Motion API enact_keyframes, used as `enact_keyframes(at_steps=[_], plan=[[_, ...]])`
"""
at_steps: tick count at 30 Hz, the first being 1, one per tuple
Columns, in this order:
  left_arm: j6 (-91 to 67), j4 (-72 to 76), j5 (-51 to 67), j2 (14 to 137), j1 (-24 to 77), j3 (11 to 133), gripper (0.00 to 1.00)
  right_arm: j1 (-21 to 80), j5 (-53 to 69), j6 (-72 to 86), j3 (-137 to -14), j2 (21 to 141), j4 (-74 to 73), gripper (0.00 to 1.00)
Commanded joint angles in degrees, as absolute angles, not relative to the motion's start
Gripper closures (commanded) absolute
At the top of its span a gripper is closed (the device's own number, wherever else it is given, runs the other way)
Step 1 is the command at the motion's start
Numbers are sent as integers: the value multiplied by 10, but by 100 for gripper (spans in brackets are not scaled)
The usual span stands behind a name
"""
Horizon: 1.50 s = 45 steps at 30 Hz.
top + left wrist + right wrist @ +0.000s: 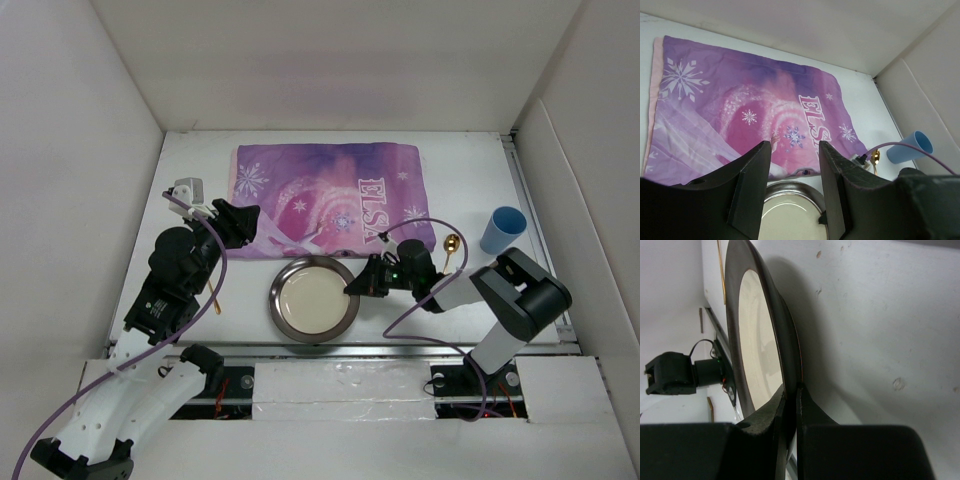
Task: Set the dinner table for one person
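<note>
top external | right gripper (pixel 351 289) pinched metal plate (pixel 277 290) rim; left gripper (pixel 256 226) partly open, empty, over ELSA mat (pixel 320 185)

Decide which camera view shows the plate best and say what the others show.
Top external: almost the whole round plate shows, beside the purple mat. Left wrist catches only part of it, between the left fingers. Right wrist sees it edge-on, its rim pinched between the right fingers.
</note>
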<state>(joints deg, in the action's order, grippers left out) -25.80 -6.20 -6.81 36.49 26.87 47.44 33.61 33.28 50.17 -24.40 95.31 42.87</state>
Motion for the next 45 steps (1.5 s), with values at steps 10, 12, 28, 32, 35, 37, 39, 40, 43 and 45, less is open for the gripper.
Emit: enact_keyframes(at_steps=[10, 12, 28, 32, 35, 37, 39, 40, 43, 45], plan=[[-235, -36, -51, 330, 219, 468, 57, 234, 383, 461, -508, 888, 277, 100], [-235, -44, -51, 330, 219, 470, 57, 217, 379, 472, -583, 944, 290, 100], [-236, -39, -48, 319, 219, 459, 56, 166, 338, 530, -769, 1145, 283, 100], [-239, -40, -47, 323, 219, 460, 56, 156, 333, 546, -768, 1180, 296, 100], [-240, -42, -57, 323, 219, 459, 56, 150, 322, 565, -761, 1194, 323, 100], [-240, -41, -57, 322, 219, 457, 56, 150, 318, 564, -764, 1207, 322, 100], [-240, -39, -61, 323, 219, 456, 56, 150, 319, 567, -759, 1215, 330, 100], [-240, -41, -63, 323, 219, 456, 56, 150, 320, 570, -756, 1221, 336, 100], [-241, -42, -60, 330, 219, 458, 56, 150, 316, 567, -749, 1222, 332, 96], [-241, -40, -63, 334, 219, 457, 56, 150, 308, 567, -732, 1215, 327, 80]])
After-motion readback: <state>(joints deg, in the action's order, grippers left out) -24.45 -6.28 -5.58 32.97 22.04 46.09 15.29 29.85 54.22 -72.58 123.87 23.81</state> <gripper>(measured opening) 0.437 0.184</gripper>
